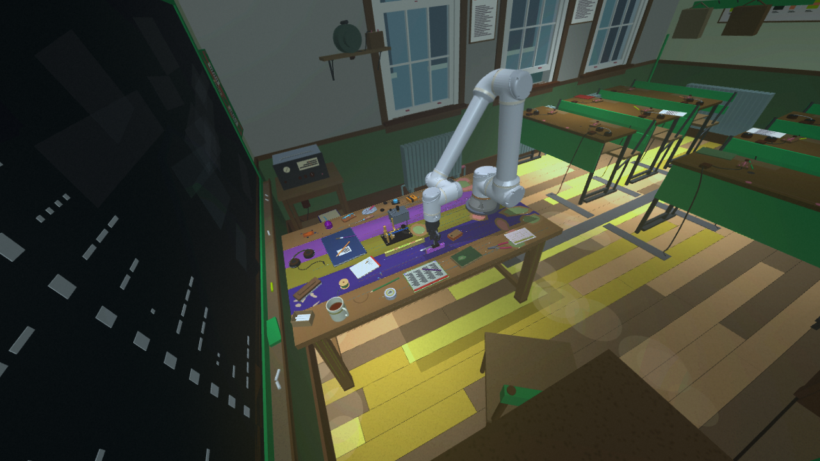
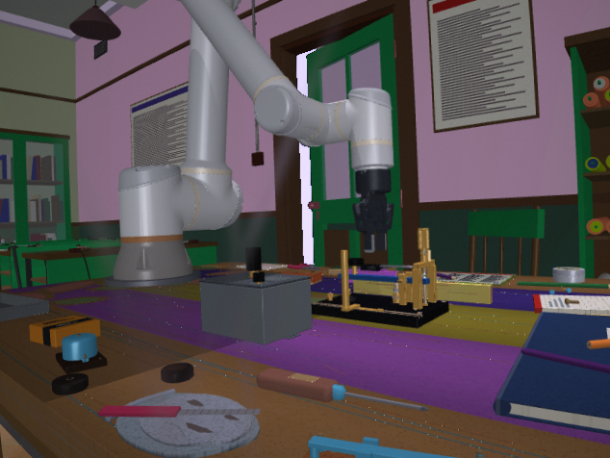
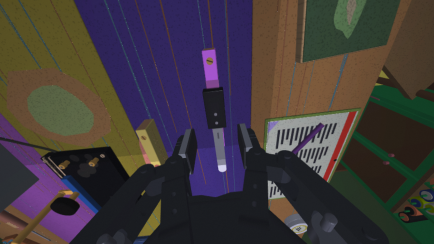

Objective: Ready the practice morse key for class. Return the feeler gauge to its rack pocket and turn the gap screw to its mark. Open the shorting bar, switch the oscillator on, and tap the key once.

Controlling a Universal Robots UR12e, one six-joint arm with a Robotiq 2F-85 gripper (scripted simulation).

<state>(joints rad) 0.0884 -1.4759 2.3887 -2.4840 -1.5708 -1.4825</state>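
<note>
The feeler gauge [image 3: 219, 150], a grey blade with a pale tip, lies on the purple runner with one end in the black pocket [image 3: 214, 107] of the pink rack [image 3: 210, 67]. My gripper [image 3: 216, 147] is open and empty, raised above the gauge with a finger on either side of it. The morse key [image 2: 389, 291], brass on a black base, stands a little behind and left of my gripper [image 2: 375, 242]. The grey oscillator box [image 2: 255, 305] with its black switch sits beside the key. On the desk the gripper [image 1: 434, 239] hangs over the rack.
A yellow bar [image 3: 147, 138] lies just left of my fingers. A striped code card with a purple pencil [image 3: 306, 148] lies to the right, a green book [image 3: 343, 27] beyond it. A screwdriver [image 2: 315, 387], a blue book [image 2: 561, 379] and small parts crowd the far side of the desk.
</note>
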